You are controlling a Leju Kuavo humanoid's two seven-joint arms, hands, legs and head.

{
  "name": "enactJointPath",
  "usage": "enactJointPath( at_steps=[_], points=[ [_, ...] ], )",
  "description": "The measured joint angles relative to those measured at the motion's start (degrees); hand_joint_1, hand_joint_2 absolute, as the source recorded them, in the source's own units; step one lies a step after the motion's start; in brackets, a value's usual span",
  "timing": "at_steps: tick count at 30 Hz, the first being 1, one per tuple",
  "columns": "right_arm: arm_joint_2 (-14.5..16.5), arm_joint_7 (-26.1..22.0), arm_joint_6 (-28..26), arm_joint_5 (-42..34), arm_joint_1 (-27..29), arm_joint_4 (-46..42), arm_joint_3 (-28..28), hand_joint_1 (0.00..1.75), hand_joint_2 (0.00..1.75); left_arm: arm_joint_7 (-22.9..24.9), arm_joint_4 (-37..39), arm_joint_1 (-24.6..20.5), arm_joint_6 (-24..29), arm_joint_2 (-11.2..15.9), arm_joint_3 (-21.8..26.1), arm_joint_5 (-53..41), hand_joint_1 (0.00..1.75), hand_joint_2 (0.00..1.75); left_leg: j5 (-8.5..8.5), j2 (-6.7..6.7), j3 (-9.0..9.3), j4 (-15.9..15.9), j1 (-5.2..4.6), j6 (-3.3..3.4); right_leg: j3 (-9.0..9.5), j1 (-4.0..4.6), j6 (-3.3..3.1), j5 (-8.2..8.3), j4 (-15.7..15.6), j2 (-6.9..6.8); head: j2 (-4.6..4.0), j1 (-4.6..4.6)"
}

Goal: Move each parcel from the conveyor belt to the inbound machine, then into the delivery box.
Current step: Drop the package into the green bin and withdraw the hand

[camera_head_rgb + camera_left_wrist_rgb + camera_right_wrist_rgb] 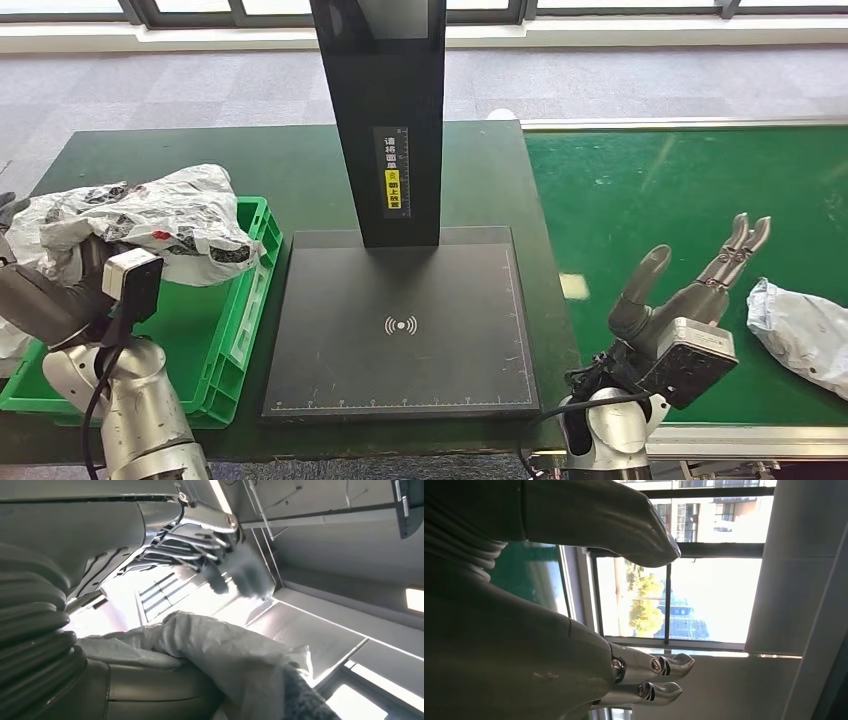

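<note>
The left hand point(45, 290) was open against a crumpled white parcel bag point(150, 220) with black print, which lay over the green delivery box point(245, 330). Risk: the slack film bulged past the box's far rim, so it could end up draped on the edge or slipping onto the table. The right hand point(690, 290) was released, fingers spread, holding nothing, raised above the green conveyor belt point(660, 190). A second pale, wrinkled parcel point(805, 335) lay just beside it on the belt near the frame edge; belt travel could spoil a grasp. Beyond, the black scan plate of the inbound machine point(400, 330) lay bare.
</note>
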Motion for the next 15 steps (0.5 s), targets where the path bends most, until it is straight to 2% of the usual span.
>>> enactJointPath(
  at_steps=[3,7,11,15],
  points=[
    [-0.01,0.00,0.02,-0.04,0.01,0.00,-0.63,0.00,0.00,1.46,-0.11,0.43,0.00,-0.10,-0.64,-0.62,0.00,1.75,0.00,-0.01,-0.01,0.00,0.00,0.00,0.00,0.00,0.00,0.00,0.00,-0.02,0.00,0.00],
    [-0.01,-0.01,0.10,-0.12,0.05,0.00,-0.92,0.00,0.00,5.47,-1.09,1.50,0.00,-0.17,-2.56,-1.73,0.00,0.00,-0.01,0.00,-0.01,0.00,0.00,-0.01,-0.01,0.00,0.00,0.00,0.00,0.01,0.00,0.00],
    [-0.01,0.00,0.32,-0.14,0.11,0.00,-0.94,0.00,0.00,6.71,-1.40,1.82,0.00,-0.18,-3.95,-1.21,0.00,0.00,-0.01,-0.01,-0.01,0.00,0.00,-0.01,0.01,0.00,0.00,0.00,0.00,-0.02,0.00,0.00],
    [-0.01,0.00,0.60,-0.13,0.28,0.00,-0.94,0.00,0.00,5.94,-1.46,1.84,0.00,-0.17,-4.10,0.78,0.00,0.00,-0.01,-0.01,-0.01,0.00,0.00,-0.01,0.01,0.00,0.00,0.00,0.00,-0.02,0.00,0.00]
  ],
)
